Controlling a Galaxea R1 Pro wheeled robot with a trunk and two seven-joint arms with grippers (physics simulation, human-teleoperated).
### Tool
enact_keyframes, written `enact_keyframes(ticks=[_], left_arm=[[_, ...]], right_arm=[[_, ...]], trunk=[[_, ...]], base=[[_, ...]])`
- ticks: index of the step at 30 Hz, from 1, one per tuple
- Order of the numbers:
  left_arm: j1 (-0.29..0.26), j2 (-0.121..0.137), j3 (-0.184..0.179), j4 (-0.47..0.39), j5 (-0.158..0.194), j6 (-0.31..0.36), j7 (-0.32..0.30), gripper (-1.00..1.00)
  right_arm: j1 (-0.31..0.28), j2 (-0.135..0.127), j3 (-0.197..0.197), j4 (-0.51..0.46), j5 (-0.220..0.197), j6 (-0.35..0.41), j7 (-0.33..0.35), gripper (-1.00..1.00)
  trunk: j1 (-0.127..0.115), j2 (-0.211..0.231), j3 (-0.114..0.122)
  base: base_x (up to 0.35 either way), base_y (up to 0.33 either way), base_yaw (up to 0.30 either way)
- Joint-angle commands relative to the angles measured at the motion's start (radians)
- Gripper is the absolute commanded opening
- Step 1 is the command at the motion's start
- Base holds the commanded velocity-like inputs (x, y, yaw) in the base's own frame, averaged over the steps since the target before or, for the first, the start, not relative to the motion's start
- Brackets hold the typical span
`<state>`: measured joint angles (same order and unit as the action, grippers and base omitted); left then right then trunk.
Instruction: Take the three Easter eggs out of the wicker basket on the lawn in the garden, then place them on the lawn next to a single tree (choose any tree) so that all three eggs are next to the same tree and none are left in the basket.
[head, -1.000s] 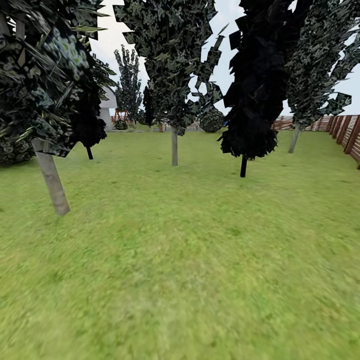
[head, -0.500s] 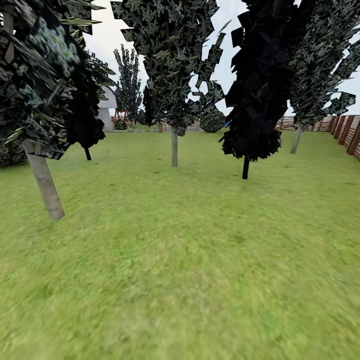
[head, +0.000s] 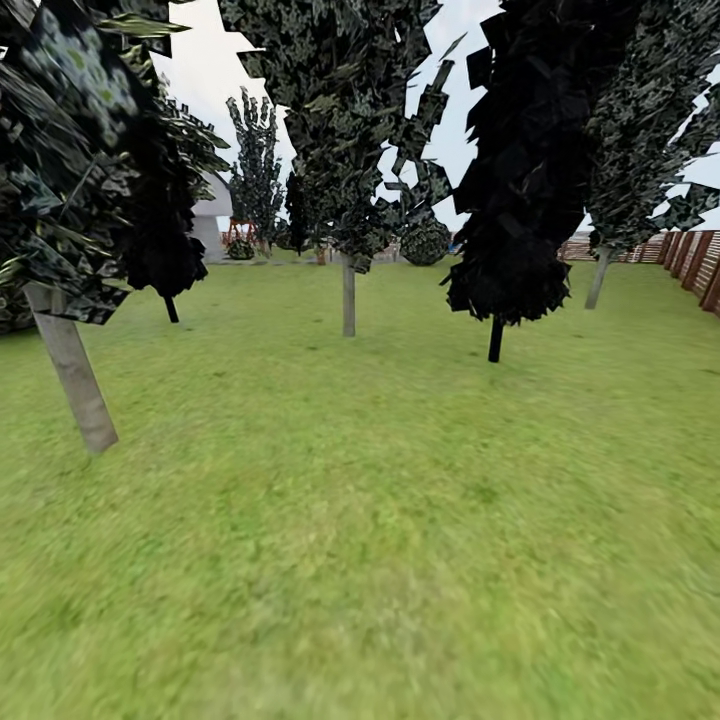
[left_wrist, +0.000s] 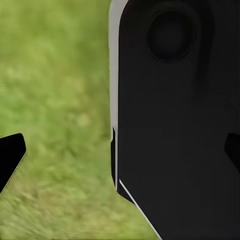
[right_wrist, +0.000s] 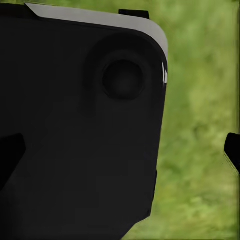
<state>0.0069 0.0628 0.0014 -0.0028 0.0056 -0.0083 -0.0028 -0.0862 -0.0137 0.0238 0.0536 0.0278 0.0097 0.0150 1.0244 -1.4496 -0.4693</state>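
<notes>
The lawn (head: 380, 520) stretches ahead in the head view, green and mottled. A tree (head: 72, 372) with a pale leaning trunk and a dark speckled crown stands close at the left. A second such tree (head: 349, 296) is farther off in the middle. The Easter eggs and the wicker basket are out of view. In the left wrist view my left gripper (left_wrist: 120, 155) is open, its dark fingertips (left_wrist: 10, 160) wide apart over grass and a black robot panel. My right gripper (right_wrist: 120, 152) is open as well, with nothing held between its fingertips (right_wrist: 233, 150).
A narrow black columnar tree (head: 495, 338) stands right of centre, and another pale-trunked tree (head: 598, 278) is beyond it. The brown slat fence (head: 700, 262) runs along the right edge. A round bush (head: 425, 243) and a wooden playset (head: 238, 232) lie far back.
The whole head view has shifted: the near left trunk slid left and lower in the picture and the trees loom slightly larger, so the camera has moved. Nothing on the lawn moved.
</notes>
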Motion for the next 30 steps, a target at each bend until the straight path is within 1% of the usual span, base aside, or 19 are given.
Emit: enact_keyframes(ticks=[1,16,23,30], left_arm=[[0.0,0.0,0.0,0.0,0.001,-0.001,0.0,1.0],[0.0,0.001,0.001,0.0,0.002,-0.001,0.0,1.0],[0.0,0.0,0.001,0.0,0.002,-0.001,0.001,1.0],[0.0,-0.001,0.002,0.0,0.002,-0.001,0.001,1.0]], right_arm=[[-0.001,0.0,0.002,0.002,0.003,0.001,0.001,1.0],[-0.001,0.0,0.001,0.002,0.003,0.001,0.002,1.0],[-0.001,0.0,0.001,0.003,0.003,-0.002,0.003,1.0],[-0.001,0.0,0.001,0.003,0.003,-0.003,0.003,1.0]], trunk=[[0.001,0.0,-0.001],[0.001,0.0,-0.001],[0.001,0.0,-0.001],[0.001,0.0,-0.001]], base=[[0.337,0.0,0.0],[0.338,0.0,-0.006],[0.298,0.0,-0.264],[0.175,0.0,-0.299]])
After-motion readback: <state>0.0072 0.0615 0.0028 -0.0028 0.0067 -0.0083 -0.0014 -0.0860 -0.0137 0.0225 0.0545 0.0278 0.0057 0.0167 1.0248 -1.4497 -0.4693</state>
